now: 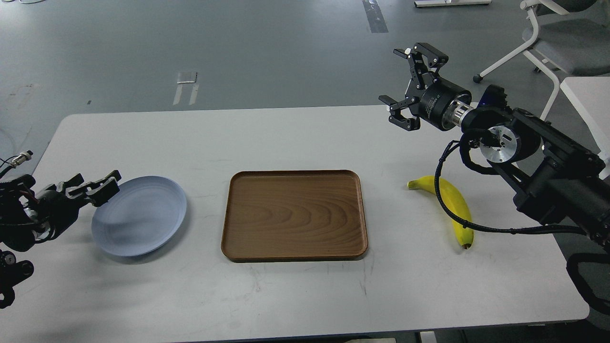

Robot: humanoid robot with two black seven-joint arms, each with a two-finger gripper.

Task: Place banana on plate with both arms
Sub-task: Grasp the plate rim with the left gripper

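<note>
Raised and spread wide, the right black two-finger gripper (404, 83) is poised beyond the curved yellow banana (450, 202); the left gripper (97, 186) is at the rim of the round pale blue-grey plate (143, 216).

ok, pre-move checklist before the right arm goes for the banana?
1. Banana free on the table, nothing on it except a cable crossing in front: ok.
2. Right gripper jaws open and empty: ok.
3. Right gripper lined up over the banana: not ok, it hangs up and to the left of it.
4. Plate empty and ready: ok, and it lies flat on the table.
5. Left gripper at the plate's left rim, grip on it: cannot tell.
6. Wooden tray between banana and plate, empty: ok.
</note>
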